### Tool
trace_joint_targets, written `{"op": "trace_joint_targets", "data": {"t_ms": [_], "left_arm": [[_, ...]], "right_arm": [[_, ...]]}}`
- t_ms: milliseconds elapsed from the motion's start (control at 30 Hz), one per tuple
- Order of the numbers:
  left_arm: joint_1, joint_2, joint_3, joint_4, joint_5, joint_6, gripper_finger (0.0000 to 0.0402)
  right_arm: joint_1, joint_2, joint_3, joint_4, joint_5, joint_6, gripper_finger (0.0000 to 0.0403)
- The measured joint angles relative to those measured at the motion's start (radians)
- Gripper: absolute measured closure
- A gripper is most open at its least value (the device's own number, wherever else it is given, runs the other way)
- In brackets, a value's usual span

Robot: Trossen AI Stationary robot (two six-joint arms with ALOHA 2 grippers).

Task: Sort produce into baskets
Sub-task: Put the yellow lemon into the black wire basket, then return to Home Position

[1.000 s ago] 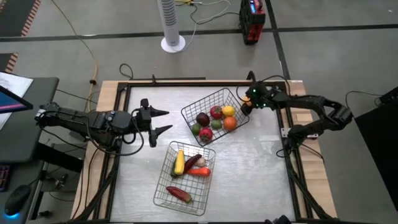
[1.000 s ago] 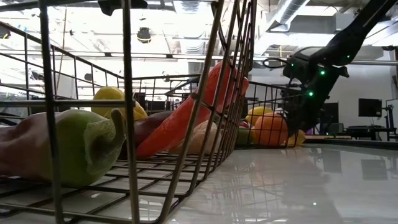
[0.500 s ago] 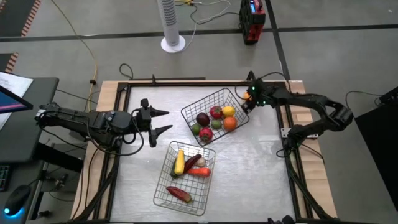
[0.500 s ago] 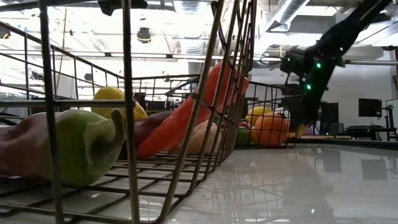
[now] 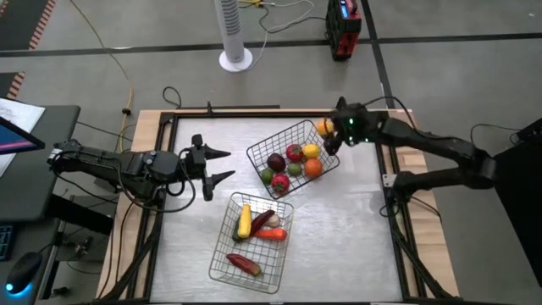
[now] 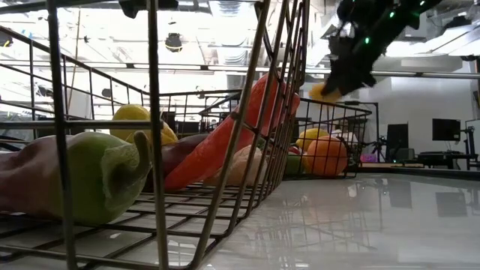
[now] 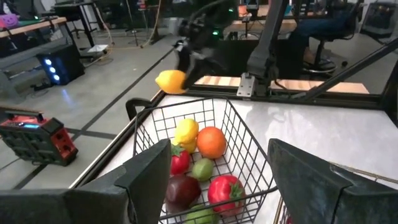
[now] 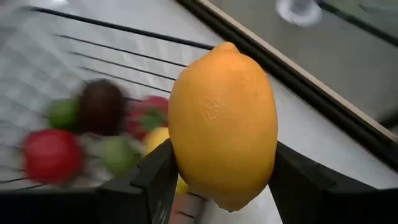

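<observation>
Above basket (image 5: 292,157), lemon (image 8: 222,124) lengthwise between right hand (image 8: 217,177)

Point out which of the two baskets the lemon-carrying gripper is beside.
The far basket with the round fruit; the right gripper holds its lemon above that rim. The near basket holds long pieces.

Held in the air just past the far right corner of the upper wire basket (image 5: 292,156): a yellow lemon (image 8: 222,124), upright between two dark fingers (image 8: 158,180), clear of the mesh. Lying in that tilted black basket: a maroon round piece (image 5: 276,162), a red one (image 5: 294,152), a yellow one (image 5: 311,151), an orange one (image 5: 313,168), another red (image 5: 280,181) and two green (image 5: 268,175). Resting in the nearer basket (image 5: 251,241): a long yellow piece (image 5: 245,219), a dark red one (image 5: 262,222), an orange carrot (image 5: 272,234), and a red pepper (image 5: 244,264) apart near the front.
</observation>
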Motion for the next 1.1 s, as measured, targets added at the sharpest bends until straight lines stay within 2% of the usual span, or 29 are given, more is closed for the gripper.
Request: {"op": "trace_joint_targets", "data": {"t_ms": [267,467,567,700,767,967,1100], "left_arm": [[0.0,0.0,0.0,0.072,-0.009,0.011,0.0146],[-0.003,0.014,0.0,0.085,-0.063,0.011,0.0146],[-0.007,0.038,-0.025,0.179,-0.099,0.032,0.0146],[-0.01,0.06,-0.135,0.444,-0.096,0.1,0.0146],[-0.01,0.058,-0.184,0.515,-0.098,0.109,0.0146],[-0.04,-0.068,-0.263,0.541,-0.097,0.081,0.0146],[-0.065,-0.177,-0.365,0.584,-0.09,0.083,0.0146]], "right_arm": [[0.258,-0.002,-0.064,0.124,0.004,0.046,0.0124],[0.353,-0.039,-0.125,0.157,0.169,0.041,0.0111],[0.369,-0.099,-0.173,0.157,0.226,0.038,0.011],[0.367,-0.239,-0.262,0.174,0.242,0.055,0.0109],[0.374,-0.334,-0.31,0.226,0.238,0.068,0.0109],[0.422,-0.598,-0.446,0.347,0.237,0.063,0.0109],[0.454,-0.739,-0.524,0.388,0.24,0.064,0.011]]}}
